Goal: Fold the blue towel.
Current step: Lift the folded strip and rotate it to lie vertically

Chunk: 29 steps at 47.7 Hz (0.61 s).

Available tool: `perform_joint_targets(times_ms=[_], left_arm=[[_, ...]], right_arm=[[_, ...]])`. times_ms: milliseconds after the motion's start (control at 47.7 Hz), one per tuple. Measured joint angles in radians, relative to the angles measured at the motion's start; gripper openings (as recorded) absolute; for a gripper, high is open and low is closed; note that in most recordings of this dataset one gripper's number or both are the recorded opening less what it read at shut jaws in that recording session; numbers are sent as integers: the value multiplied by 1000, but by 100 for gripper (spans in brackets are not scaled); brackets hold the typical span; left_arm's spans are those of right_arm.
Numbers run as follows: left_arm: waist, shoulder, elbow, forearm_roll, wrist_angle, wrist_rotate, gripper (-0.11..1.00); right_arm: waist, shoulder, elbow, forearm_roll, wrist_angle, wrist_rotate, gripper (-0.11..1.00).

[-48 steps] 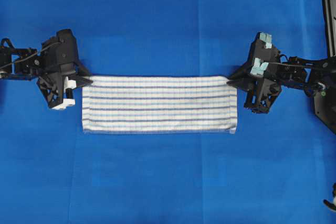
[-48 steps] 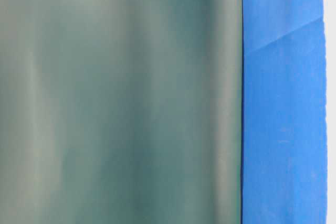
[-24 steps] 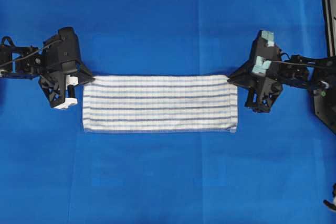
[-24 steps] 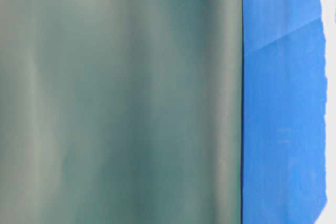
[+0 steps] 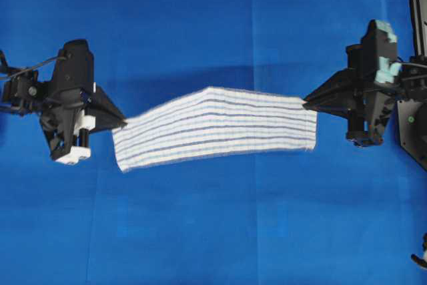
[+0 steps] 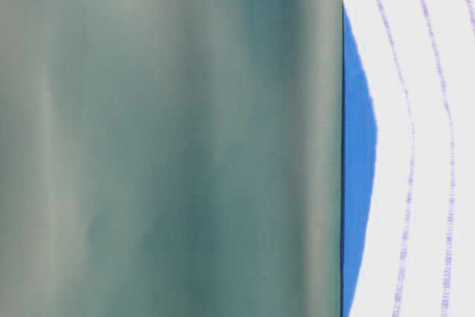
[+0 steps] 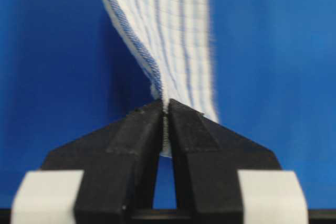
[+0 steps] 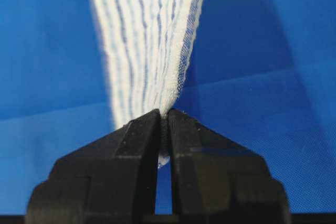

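Both end effectors, left [image 5: 122,123] and right [image 5: 307,103], are clamped on opposite short ends of your blue towel [image 5: 217,127]. It hangs off the table [image 5: 213,231], long axis bowed between them, each arm equally near.

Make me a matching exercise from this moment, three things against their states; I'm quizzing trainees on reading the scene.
Things:
1. towel
2. left pincer
3. table cover

States:
A. plain blue, lying flat beneath
B. striped, strung between both arms, casting a shadow beneath
C. shut on a towel end at the left of the overhead view

Pairs: 1-B, 2-C, 3-A. The right pincer is shut on the other end.
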State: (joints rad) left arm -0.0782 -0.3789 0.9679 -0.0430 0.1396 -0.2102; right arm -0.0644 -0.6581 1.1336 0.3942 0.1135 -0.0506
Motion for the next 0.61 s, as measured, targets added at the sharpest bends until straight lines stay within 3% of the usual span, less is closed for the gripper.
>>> perform_joint_targets(times_ms=[209, 607], left_arm=[[-12, 14, -12, 0, -25, -80, 3], [-91, 175, -176, 0, -153, -87, 3]], right_arm=[[-23, 41, -8, -35, -34, -2, 5], [-236, 204, -150, -183, -84, -3, 5]])
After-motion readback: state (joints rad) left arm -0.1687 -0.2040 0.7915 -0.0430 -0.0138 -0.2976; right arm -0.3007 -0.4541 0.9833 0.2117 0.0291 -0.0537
